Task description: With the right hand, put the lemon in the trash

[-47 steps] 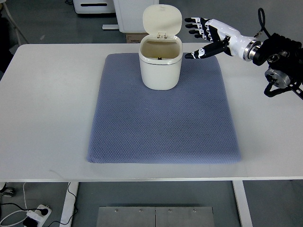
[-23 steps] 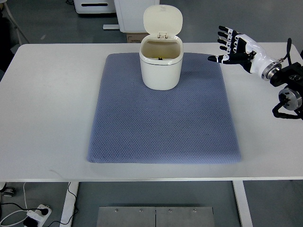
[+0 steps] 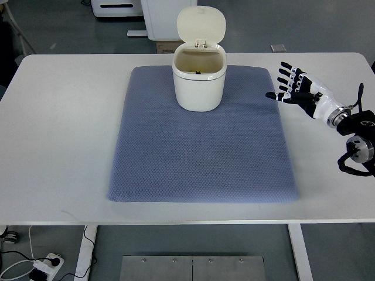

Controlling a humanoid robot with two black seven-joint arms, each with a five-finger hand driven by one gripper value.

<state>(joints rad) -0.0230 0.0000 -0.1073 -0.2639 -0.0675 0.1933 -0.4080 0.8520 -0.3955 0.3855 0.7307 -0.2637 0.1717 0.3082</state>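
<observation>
A cream trash bin [image 3: 199, 79] stands at the far middle of the blue-grey mat [image 3: 202, 152], its lid [image 3: 201, 26] flipped up and back. A small yellowish bit shows at the near side of its dark inside; I cannot make out a lemon anywhere else. My right hand [image 3: 288, 86] hovers over the white table to the right of the mat, well apart from the bin, fingers spread and holding nothing. The left arm is out of view.
The white table [image 3: 64, 129] extends on both sides of the mat. Beyond its far edge stand white cabinets [image 3: 158, 14] and a cardboard box. A power strip [image 3: 44, 264] lies on the floor at lower left.
My right hand has drawn back from beside the bin's rim, moving right and toward the near side, off the mat's far right corner. It stayed open and empty throughout.
</observation>
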